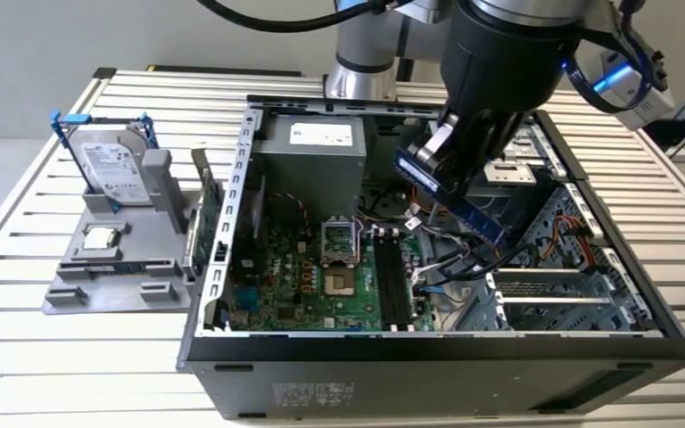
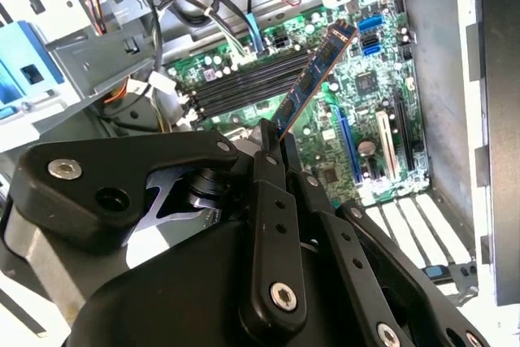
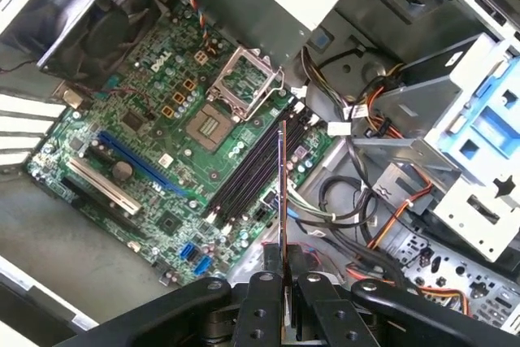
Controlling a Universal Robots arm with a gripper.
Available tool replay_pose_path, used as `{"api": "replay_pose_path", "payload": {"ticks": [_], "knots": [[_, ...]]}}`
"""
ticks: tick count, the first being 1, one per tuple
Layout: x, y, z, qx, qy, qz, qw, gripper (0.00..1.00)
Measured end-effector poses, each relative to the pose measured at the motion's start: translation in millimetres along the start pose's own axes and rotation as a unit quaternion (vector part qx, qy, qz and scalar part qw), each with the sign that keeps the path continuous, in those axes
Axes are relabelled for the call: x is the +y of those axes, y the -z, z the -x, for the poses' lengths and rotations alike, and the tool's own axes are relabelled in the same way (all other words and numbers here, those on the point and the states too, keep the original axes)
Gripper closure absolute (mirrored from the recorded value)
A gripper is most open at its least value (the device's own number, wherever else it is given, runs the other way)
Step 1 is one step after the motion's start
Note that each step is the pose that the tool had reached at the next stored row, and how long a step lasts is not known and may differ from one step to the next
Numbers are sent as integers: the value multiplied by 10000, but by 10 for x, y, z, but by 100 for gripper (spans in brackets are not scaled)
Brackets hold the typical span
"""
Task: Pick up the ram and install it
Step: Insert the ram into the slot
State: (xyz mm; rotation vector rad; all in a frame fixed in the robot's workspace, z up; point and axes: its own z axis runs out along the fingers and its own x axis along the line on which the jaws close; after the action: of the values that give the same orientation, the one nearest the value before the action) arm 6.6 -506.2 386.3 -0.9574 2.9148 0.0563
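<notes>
My gripper [image 1: 452, 156] is shut on the ram [image 1: 444, 192], a long narrow blue-green stick hanging tilted inside the open computer case. It hovers over the cables toward the exterior view's right of the black memory slots [image 1: 392, 285], apart from them. In the second wrist view the ram [image 2: 313, 79] sticks out from between the black fingers [image 2: 268, 160] and crosses above the slots [image 2: 244, 79] at an angle. The first wrist view has the ram [image 3: 283, 193] edge-on, a thin line beside the slots [image 3: 248, 176], with the gripper [image 3: 283, 282] closed around its middle.
The case [image 1: 438, 343] lies open on a slatted table. Inside are a grey power supply [image 1: 313, 152], a CPU socket [image 1: 336, 245], loose cables [image 1: 462, 259] and drive bays [image 1: 557, 241]. A grey tray [image 1: 117, 276] at the exterior view's left holds a hard drive [image 1: 117, 169]; a green card [image 1: 206, 218] stands beside it.
</notes>
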Motion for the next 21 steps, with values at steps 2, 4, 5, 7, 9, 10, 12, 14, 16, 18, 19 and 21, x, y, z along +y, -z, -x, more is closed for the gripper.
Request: {"api": "replay_pose_path", "payload": {"ticks": [2,4,5,7,9,10,12,14,16,18,19,21], "knots": [[0,0,0,-1,-81,-7,10000,100],[0,0,0,-2,-162,-13,9999,100],[0,0,0,-2,-203,-16,9998,100],[0,0,0,-3,-280,-23,9996,100],[0,0,0,-4,-360,-29,9993,100],[0,0,0,-5,-400,-32,9992,100],[0,0,0,-6,-479,-39,9988,100],[0,0,0,-7,-555,-45,9984,100],[0,0,0,-8,-632,-51,9980,100],[0,0,0,-8,-707,-57,9975,100],[0,0,0,-9,-743,-60,9972,100],[0,0,0,-10,-817,-66,9966,100]]}}
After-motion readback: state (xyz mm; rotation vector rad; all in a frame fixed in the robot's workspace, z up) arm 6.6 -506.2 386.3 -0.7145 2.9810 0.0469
